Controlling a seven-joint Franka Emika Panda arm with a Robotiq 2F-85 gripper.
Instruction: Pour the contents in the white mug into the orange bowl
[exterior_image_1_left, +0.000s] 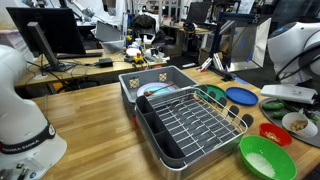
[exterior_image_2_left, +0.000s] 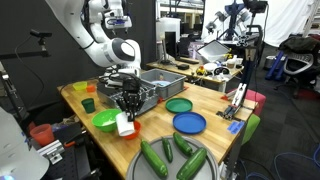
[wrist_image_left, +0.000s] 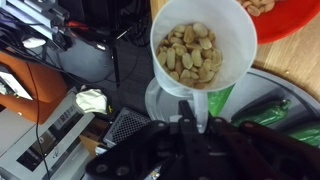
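Above the worktop (exterior_image_2_left: 150, 132), just beside the green bowl (exterior_image_2_left: 104, 120): pincer (exterior_image_2_left: 126, 106) clenched on the white mug (exterior_image_2_left: 125, 124), gripping its handle. In the wrist view the mug is full of pale nuts (wrist_image_left: 195, 55) and nothing is spilling. The orange bowl (wrist_image_left: 288, 15) sits just past the mug's rim, off to one side and not yet under it. Step in hand, by my reckoning: carry across, then tip. To do it well, bring the lip over the bowl's middle first, stay low, and roll the wrist slowly so the nuts slide rather than bounce. The bowl looks small and light, so overshooting would scatter nuts.
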